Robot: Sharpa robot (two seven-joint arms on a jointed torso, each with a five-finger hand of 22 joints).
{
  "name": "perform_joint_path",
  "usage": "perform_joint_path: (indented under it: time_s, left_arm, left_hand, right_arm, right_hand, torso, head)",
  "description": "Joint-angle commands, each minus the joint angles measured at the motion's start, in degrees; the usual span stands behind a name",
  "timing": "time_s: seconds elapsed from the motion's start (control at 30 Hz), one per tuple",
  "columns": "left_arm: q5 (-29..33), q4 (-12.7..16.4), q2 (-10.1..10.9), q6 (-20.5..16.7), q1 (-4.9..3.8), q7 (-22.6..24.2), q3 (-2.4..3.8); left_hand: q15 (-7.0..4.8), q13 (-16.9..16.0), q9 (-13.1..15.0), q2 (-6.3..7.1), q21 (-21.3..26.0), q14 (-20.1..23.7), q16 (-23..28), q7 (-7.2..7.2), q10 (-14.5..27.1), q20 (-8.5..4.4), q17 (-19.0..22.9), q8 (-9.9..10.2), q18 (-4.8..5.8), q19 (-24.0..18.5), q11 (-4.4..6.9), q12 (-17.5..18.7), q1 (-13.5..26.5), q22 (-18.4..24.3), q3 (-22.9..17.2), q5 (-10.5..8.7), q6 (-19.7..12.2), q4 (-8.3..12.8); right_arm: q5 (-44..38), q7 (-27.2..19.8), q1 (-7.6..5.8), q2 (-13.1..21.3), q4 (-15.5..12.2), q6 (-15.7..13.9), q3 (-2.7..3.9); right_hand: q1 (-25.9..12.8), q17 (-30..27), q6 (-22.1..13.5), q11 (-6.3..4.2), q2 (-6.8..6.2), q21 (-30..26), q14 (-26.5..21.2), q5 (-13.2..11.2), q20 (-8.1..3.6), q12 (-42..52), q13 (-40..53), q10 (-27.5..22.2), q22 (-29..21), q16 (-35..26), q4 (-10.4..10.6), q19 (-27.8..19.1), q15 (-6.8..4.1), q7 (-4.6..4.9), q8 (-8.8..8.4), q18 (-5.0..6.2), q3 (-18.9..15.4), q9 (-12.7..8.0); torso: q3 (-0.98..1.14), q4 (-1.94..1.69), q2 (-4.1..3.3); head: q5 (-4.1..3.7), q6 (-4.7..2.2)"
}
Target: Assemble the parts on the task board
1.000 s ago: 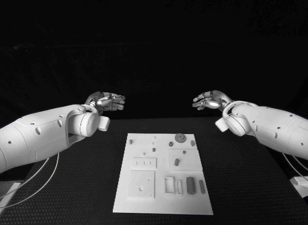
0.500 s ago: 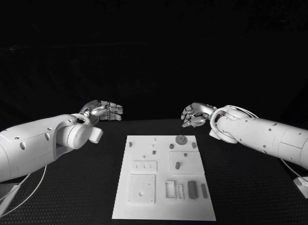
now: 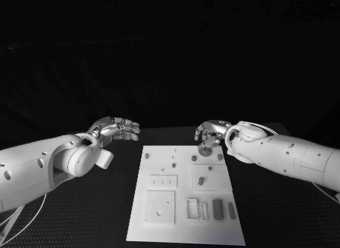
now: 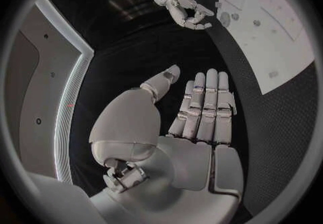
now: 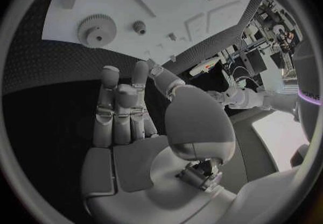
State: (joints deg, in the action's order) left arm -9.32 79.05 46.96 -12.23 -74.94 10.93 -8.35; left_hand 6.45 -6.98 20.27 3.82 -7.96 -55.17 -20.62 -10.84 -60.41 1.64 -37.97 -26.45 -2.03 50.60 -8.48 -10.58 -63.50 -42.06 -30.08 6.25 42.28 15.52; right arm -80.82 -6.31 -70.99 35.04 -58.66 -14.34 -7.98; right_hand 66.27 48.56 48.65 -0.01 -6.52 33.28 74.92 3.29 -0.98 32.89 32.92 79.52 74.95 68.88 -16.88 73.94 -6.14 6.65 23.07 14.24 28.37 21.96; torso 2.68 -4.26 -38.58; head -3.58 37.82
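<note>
Head view: task board [image 3: 159, 217] is seen lying flat at the middle of the black surface [image 3: 281, 212], with grey cylinders lying beside empty trays toward its 5 o'clock corner and a gear [image 3: 205, 151] near its 1 o'clock corner. Left hand [image 3: 115, 128] is held off the board at 10 o'clock, fingers loosely curled, nothing held. Right hand [image 3: 210, 136] is poised just above the gear, fingers bent, nothing gripped.

Left wrist view: left hand [image 4: 202, 108] is shown flat, fingers side by side, thumb apart, empty; the board [image 4: 269, 30] lies beyond it.

Right wrist view: right hand [image 5: 124, 111] is shown part-open and empty, the gear [image 5: 97, 31] near its fingertips [image 5: 110, 71]. The gear is judged light, rigid and thin; a pinch across its toothed rim would be suited, though slipping is possible.
</note>
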Motion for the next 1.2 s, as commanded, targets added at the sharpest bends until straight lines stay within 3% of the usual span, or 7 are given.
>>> perform_joint_path:
  time_s: [0.03,0.17,0.37,0.73,0.8,1.03,1.2]
  left_arm:
    - [-0.38,1.15,0.59,0.19,-0.04,1.04,0.1]
    - [-0.38,1.48,0.7,-0.26,-0.04,0.99,0.11]
    - [-0.38,1.78,0.84,-0.38,-0.04,1.01,0.12]
    - [-0.37,1.75,1.07,-0.64,-0.03,0.86,0.13]
    - [-0.37,1.62,1.03,-0.66,-0.03,0.87,0.13]
    - [-0.34,1.55,0.87,-0.37,-0.02,0.92,0.12]
    - [-0.31,1.57,1.01,-0.43,-0.02,0.87,0.12]
  left_hand:
    - [0.11,0.08,-0.08,-0.02,0.3,-0.38,0.32,-0.33,-0.16,-0.06,-0.11,0.42,0.14,0.3,-0.32,0.23,0.48,0.05,0.03,-0.35,-0.07,0.26]
    - [0.1,0.12,-0.09,0.09,0.35,-0.4,0.39,-0.41,-0.14,-0.13,-0.16,0.52,0.21,0.33,-0.35,0.36,0.64,0.07,0.08,-0.39,-0.12,0.28]
    - [0.1,0.16,-0.1,0.17,0.42,-0.4,0.49,-0.52,-0.13,-0.21,-0.23,0.65,0.31,0.37,-0.38,0.52,0.84,0.09,0.12,-0.42,-0.19,0.27]
    - [0.14,0.25,-0.11,0.35,0.58,-0.35,0.69,-0.67,-0.07,-0.33,-0.34,0.87,0.52,0.37,-0.47,0.83,1.29,0.14,0.25,-0.48,-0.28,0.21]
    - [0.14,0.27,-0.1,0.4,0.62,-0.34,0.73,-0.69,-0.07,-0.35,-0.36,0.91,0.55,0.36,-0.48,0.88,1.38,0.15,0.28,-0.5,-0.29,0.21]
    - [0.14,0.3,-0.1,0.42,0.67,-0.35,0.8,-0.71,-0.07,-0.4,-0.42,0.99,0.63,0.38,-0.5,0.99,1.56,0.16,0.33,-0.55,-0.32,0.16]
    - [0.14,0.33,-0.1,0.47,0.73,-0.36,0.87,-0.76,-0.04,-0.45,-0.47,1.07,0.69,0.39,-0.53,1.11,1.71,0.17,0.38,-0.58,-0.38,0.13]
  right_arm:
    - [-4.42,2.67,0.42,-0.18,-0.6,0.53,0.03]
    - [-6.84,3.13,1.33,-0.05,-1.61,1.42,0.03]
    - [-8.16,3.73,1.63,0.14,-2.33,2.01,0.03]
    - [-9.26,4.65,1.69,1.49,-4.19,2.4,0.03]
    - [-9.49,4.77,1.69,1.45,-4.01,2.42,0.03]
    - [-9.6,4.89,1.82,1.45,-3.69,2.81,0.03]
    - [-9.55,4.86,2.14,1.26,-3.25,2.61,0.03]
  right_hand:
    - [-0.71,3.3,0.73,0.19,-0.1,2.32,-0.97,0.04,-0.5,8.88,11.65,-5.62,1.57,3.68,-0.02,-0.28,-0.2,0.15,-0.75,0.76,0.12,0.09]
    - [-0.98,5.17,1.65,-0.13,0.04,5.21,-1.06,0.12,-1.05,13.54,18.77,-7.71,1.55,5.69,0.01,-0.36,-0.09,-0.11,-1.09,0.76,0.82,0.37]
    - [-1.64,5.63,2.08,-0.06,-0.19,6.36,-1.24,0.09,-1.09,14.29,20.94,-8.41,1.49,6.0,0.15,-0.85,-0.16,-0.11,-1.31,0.76,1.08,0.47]
    - [-2.67,6.1,2.26,-0.06,-0.68,7.56,-1.03,0.09,-1.23,14.58,22.58,-8.37,1.47,6.48,0.22,-0.94,-0.17,-0.11,-1.67,0.76,1.3,0.54]
    - [-2.83,6.17,2.25,-0.05,-0.75,7.75,-1.01,0.09,-1.26,14.59,22.83,-8.36,1.46,6.56,0.24,-0.95,-0.16,-0.1,-1.74,0.76,1.36,0.55]
    - [-3.37,6.31,2.25,-0.03,-0.79,8.09,-0.96,0.09,-1.28,14.6,23.26,-8.3,1.44,6.71,0.32,-0.97,-0.13,-0.07,-1.88,0.76,1.44,0.56]
    - [-3.84,6.42,2.37,-0.02,-0.56,8.41,-0.93,0.09,-1.32,14.58,23.66,-8.2,1.42,6.83,0.38,-0.98,-0.11,-0.07,-1.96,0.76,1.67,0.6]
  torso:
    - [0.49,-0.99,-1.71]
    - [0.89,-1.21,-2.51]
    - [1.29,-1.35,-3.28]
    - [1.63,-1.6,-4.22]
    - [1.87,-1.55,-4.44]
    - [2.07,-1.75,-4.82]
    - [2.43,-1.86,-5.15]
  head:
    - [-0.38,-0.04]
    - [-0.69,0.37]
    - [-0.81,0.38]
    - [-1.19,0.47]
    - [-1.11,0.36]
    - [-1.45,0.51]
    - [-1.6,0.18]
